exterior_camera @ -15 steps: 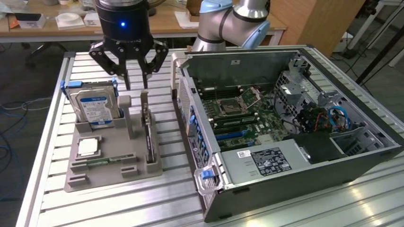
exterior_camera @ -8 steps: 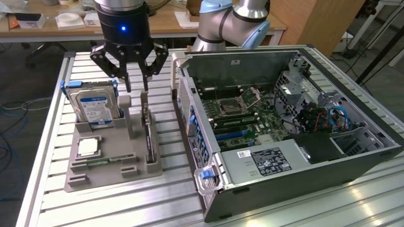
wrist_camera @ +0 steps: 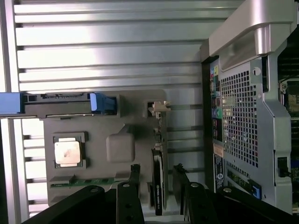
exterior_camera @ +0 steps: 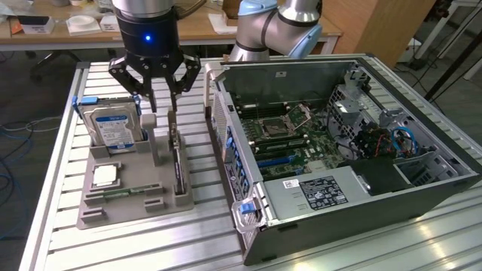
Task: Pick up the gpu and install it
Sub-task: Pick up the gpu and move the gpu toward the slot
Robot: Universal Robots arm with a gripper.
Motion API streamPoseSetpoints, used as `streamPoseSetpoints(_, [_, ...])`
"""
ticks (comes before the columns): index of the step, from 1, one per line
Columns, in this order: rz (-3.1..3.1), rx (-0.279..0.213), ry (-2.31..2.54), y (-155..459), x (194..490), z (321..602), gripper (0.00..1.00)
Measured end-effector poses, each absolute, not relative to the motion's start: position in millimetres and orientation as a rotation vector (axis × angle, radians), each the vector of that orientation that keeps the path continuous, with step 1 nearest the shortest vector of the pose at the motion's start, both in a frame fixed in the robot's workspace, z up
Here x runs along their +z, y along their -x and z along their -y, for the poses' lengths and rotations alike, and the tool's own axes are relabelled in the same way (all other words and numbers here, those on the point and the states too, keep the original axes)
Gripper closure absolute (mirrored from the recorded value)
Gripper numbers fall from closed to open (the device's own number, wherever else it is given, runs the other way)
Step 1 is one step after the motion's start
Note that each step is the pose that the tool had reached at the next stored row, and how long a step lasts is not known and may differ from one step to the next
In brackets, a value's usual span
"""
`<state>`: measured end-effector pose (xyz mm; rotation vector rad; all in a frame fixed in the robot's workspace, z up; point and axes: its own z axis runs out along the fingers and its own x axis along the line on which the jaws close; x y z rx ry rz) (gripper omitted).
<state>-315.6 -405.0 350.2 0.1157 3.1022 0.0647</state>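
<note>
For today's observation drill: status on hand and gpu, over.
Hand open above tray, fingers either side of gpu. It sits on edge in its slot, not lifted. Nothing between them.

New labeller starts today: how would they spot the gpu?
At the exterior view's left of the open computer case sits a grey tray. Along its case-side edge the gpu stands on edge: a thin dark card, unlike the blue-labelled hard drive or flat CPU.

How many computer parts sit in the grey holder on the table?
4: the hard drive upright at the far end, the gpu on edge nearest the case, the processor and memory stick lying flat.
</note>
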Motion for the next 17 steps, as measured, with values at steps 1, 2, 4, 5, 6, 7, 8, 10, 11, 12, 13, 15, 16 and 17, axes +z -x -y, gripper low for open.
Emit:
streamPoseSetpoints(1, [-3.102,0.065,-0.116,315.6,348.4,405.0,0.58])
streamPoseSetpoints(2, [-3.102,0.065,-0.116,315.6,346.6,405.0,0.58])
streamPoseSetpoints(4, [-3.102,0.065,-0.116,315.7,343.0,405.6,0.58])
streamPoseSetpoints(5, [-3.102,0.065,-0.116,315.7,341.2,406.7,0.58])
streamPoseSetpoints(6, [-3.102,0.065,-0.116,315.7,339.3,408.5,0.58])
streamPoseSetpoints(7, [-3.102,0.065,-0.116,315.7,337.5,410.1,0.58])
streamPoseSetpoints(8, [-3.102,0.065,-0.116,315.6,335.6,411.3,0.58])
streamPoseSetpoints(10, [-3.102,0.065,-0.116,315.7,332.1,413.7,0.58])
streamPoseSetpoints(11, [-3.102,0.065,-0.116,315.7,330.3,415.2,0.58])
streamPoseSetpoints(12, [-3.102,0.065,-0.116,315.7,328.6,416.6,0.58])
streamPoseSetpoints(13, [-3.102,0.065,-0.116,315.7,326.6,418.1,0.58])
streamPoseSetpoints(15, [-3.102,0.065,-0.116,315.6,323.0,420.9,0.58])
streamPoseSetpoints(16, [-3.102,0.065,-0.116,315.6,321.2,422.4,0.58])
streamPoseSetpoints(17, [-3.102,0.065,-0.116,315.6,319.3,424.1,0.58])
